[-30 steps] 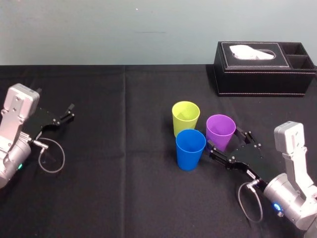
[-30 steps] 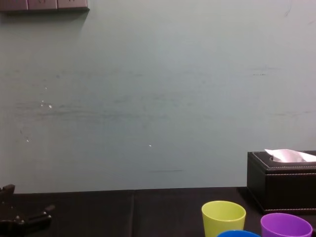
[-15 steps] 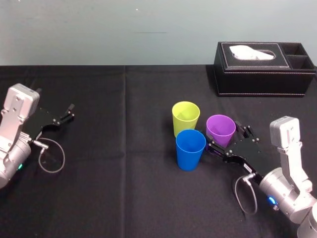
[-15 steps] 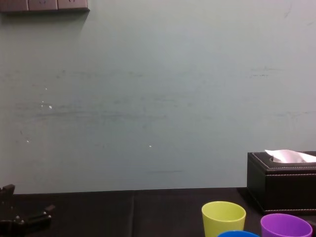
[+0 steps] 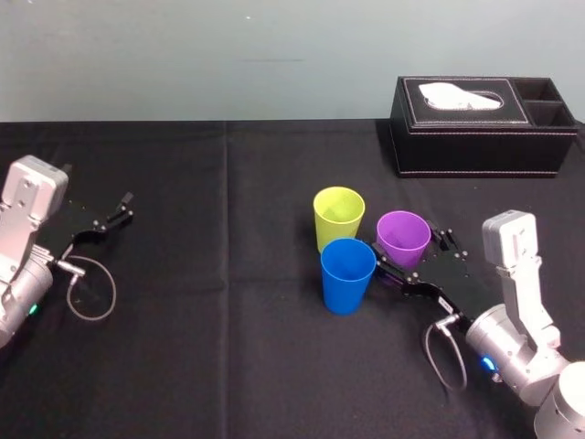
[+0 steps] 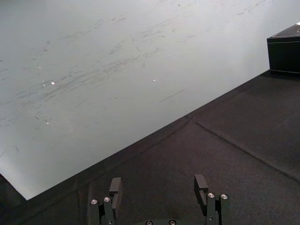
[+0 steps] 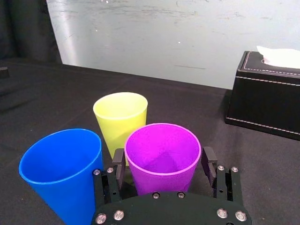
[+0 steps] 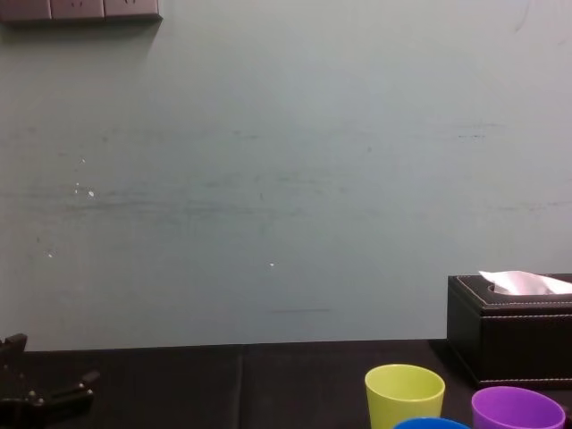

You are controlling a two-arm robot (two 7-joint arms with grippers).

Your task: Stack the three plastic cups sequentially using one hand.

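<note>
Fingers [image 7: 118, 165] of R gripper [image 7: 163, 165] spread round purple cup [image 7: 161, 145], 3 cups [image 5: 347, 274] clustered

A pale blue-green wall [image 8: 268, 179] rises behind the surface, matt and scuffed, with faint horizontal streaks and a few small white specks at the middle left of the chest view. A grey panel [image 8: 80, 9] of sockets or switches sits at that view's upper left corner. Black cloth covers the surface [image 5: 228, 347], with a crease [image 5: 227, 201] running down the middle of the head view. At the upper right there stands a black stitched tissue box [image 5: 484, 128], white tissue [image 5: 454, 94] showing on top. The light is soft and even.
</note>
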